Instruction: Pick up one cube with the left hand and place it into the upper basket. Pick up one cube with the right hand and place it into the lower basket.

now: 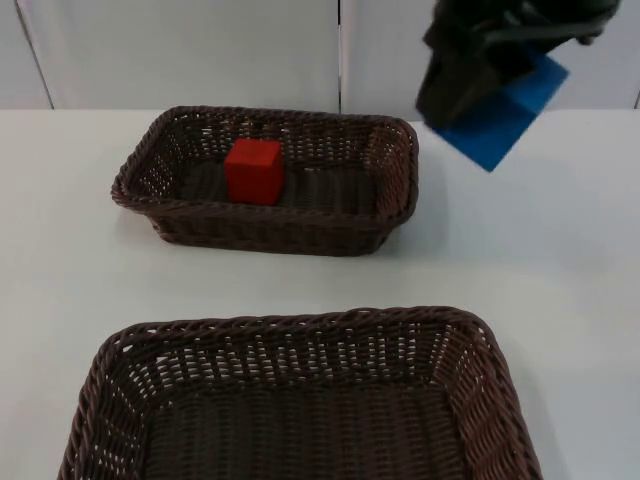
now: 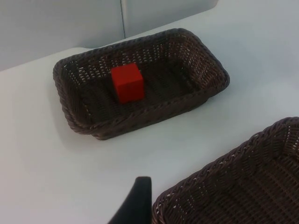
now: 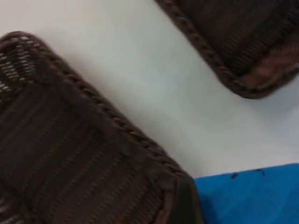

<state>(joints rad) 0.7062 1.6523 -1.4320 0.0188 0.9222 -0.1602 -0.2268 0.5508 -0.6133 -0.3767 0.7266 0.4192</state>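
So on our right gripper (image 1: 478,100) we've got a blue cube (image 1: 505,112) clamped between the fingers, held up in the air past the right end of the upper basket (image 1: 390,160), above the white table (image 1: 560,260). From the right wrist camera the blue cube (image 3: 247,196) sits tight against a black fingertip (image 3: 184,205), with both wicker baskets under it and a strip of bare table between them.

The left gripper's fingertip (image 2: 135,205) hangs high above the table. We honestly can't tell how far open that one is, and nothing appears to be in it.

The red cube (image 1: 253,170) is sitting inside the upper basket, left of middle, flat on the woven floor. Same story from the left wrist view: red cube (image 2: 127,82) down in the upper basket (image 2: 74,116).

The lower basket (image 1: 480,350) sits nearest the camera, well apart from the upper one. Behind the table there's the grey partition wall (image 1: 180,50) with a vertical seam.
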